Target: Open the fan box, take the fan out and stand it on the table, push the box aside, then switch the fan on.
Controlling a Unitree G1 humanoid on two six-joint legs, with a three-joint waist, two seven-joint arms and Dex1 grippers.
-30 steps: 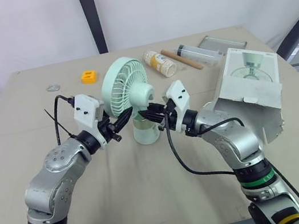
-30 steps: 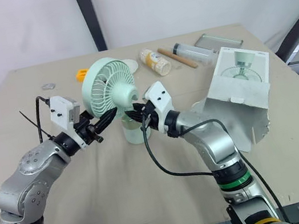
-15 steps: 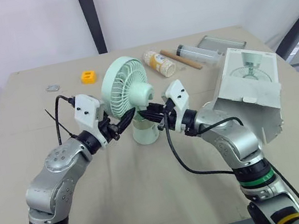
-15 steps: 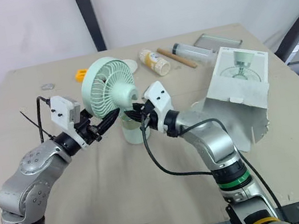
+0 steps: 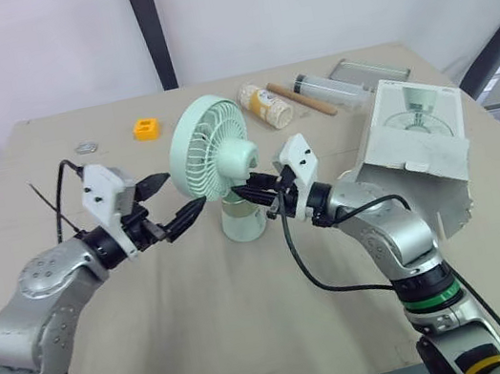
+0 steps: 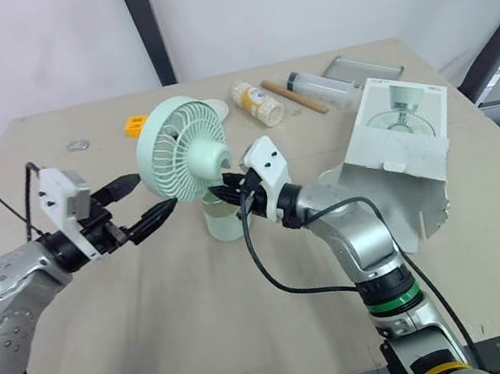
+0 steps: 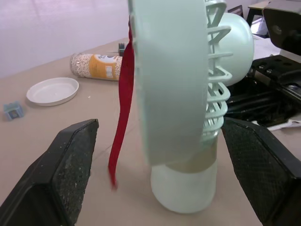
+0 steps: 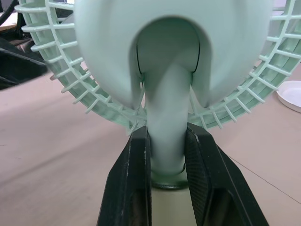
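Observation:
The mint-green fan (image 5: pixel 218 154) stands upright on its round base in the middle of the table. A red ribbon (image 7: pixel 123 99) hangs from its grille. My right gripper (image 5: pixel 243 191) is shut on the fan's neck just above the base; both black fingers (image 8: pixel 136 183) press the stem. My left gripper (image 5: pixel 183 191) hovers to the left of the fan, open wide and apart from it, with the fan head between its spread fingers (image 7: pixel 70 165) in the left wrist view. The white fan box (image 5: pixel 418 152) lies open on the right side of the table.
Behind the fan lie a yellow-labelled bottle (image 5: pixel 268 106), a wooden stick (image 5: pixel 303 100), a clear tube (image 5: pixel 334 87), a grey tray (image 5: pixel 370 71) and a white lid (image 7: pixel 52 91). An orange block (image 5: pixel 148 127) and a small ring (image 5: pixel 86 147) sit at the back left.
My left gripper has pulled back to the left, away from the fan's neck, and its fingers have spread. The right gripper and the fan have stayed put.

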